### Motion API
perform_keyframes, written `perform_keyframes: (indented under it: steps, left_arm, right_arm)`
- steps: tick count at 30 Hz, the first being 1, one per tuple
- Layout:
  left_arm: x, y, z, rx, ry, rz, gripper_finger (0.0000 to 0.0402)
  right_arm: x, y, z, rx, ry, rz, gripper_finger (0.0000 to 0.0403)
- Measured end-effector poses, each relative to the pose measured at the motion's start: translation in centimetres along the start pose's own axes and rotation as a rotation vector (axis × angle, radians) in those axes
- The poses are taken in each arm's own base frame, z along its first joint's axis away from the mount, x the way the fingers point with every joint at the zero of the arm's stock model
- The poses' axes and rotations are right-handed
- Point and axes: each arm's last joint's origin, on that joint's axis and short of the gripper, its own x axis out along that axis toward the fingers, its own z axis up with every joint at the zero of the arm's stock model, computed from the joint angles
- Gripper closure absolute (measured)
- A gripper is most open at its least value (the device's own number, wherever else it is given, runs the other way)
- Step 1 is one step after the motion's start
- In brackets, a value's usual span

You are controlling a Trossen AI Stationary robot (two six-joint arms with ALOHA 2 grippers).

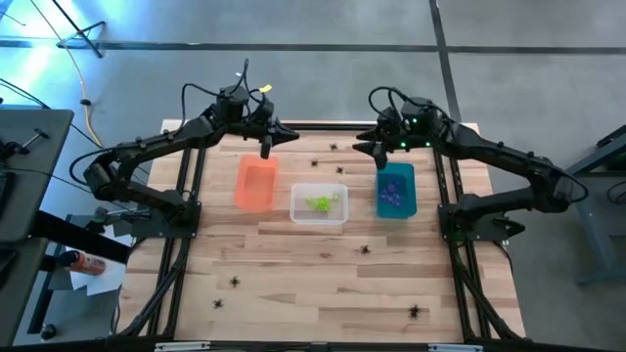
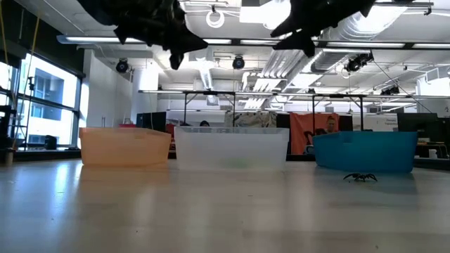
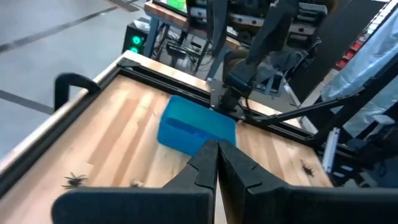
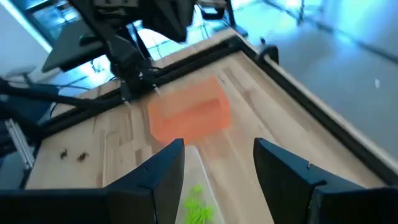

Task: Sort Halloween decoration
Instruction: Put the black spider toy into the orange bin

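Looking from left to right, I see my left gripper (image 1: pixel 266 149) above the far end of the orange bin (image 1: pixel 255 183), its fingers pressed together with nothing visible between them; this bin looks empty. The clear bin (image 1: pixel 319 203) in the middle holds lime green spiders (image 1: pixel 322 202), and the teal bin (image 1: pixel 396 190) holds purple ones (image 1: pixel 392 192). My right gripper (image 1: pixel 380 154) hangs high up, just left of the teal bin's far end, fingers apart and empty. I judge the sorting about half done: several black spiders (image 1: pixel 417 312) remain scattered on the desk (image 1: pixel 323 279).
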Motion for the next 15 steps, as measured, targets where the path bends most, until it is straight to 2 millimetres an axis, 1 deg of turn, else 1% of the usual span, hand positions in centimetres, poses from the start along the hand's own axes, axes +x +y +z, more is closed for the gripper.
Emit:
perform_keyframes:
  steps: [4, 7, 10, 13, 15]
  left_arm:
    - [0.2, -0.7, 0.0, -0.015, 0.007, -0.023, 0.0401]
    - [0.0, -1.7, 0.3, 0.065, -0.011, -0.044, 0.0402]
    - [-0.6, -2.7, 0.8, 0.132, -0.036, -0.057, 0.0402]
    - [-1.3, -3.6, 1.2, 0.152, -0.058, -0.045, 0.0402]
    - [-1.7, -4.0, 1.3, 0.154, -0.056, -0.049, 0.0401]
  right_arm:
    - [0.7, 0.7, 0.0, -0.161, -0.012, 0.03, 0.0215]
    - [1.5, 0.7, -0.3, -0.288, 0.007, 0.021, 0.0215]
    - [2.2, 1.0, -0.1, -0.298, -0.022, 0.036, 0.0217]
    - [2.7, 1.7, 0.4, -0.294, -0.086, 0.064, 0.0242]
    - [2.8, 2.3, 0.6, -0.318, -0.122, 0.086, 0.0279]
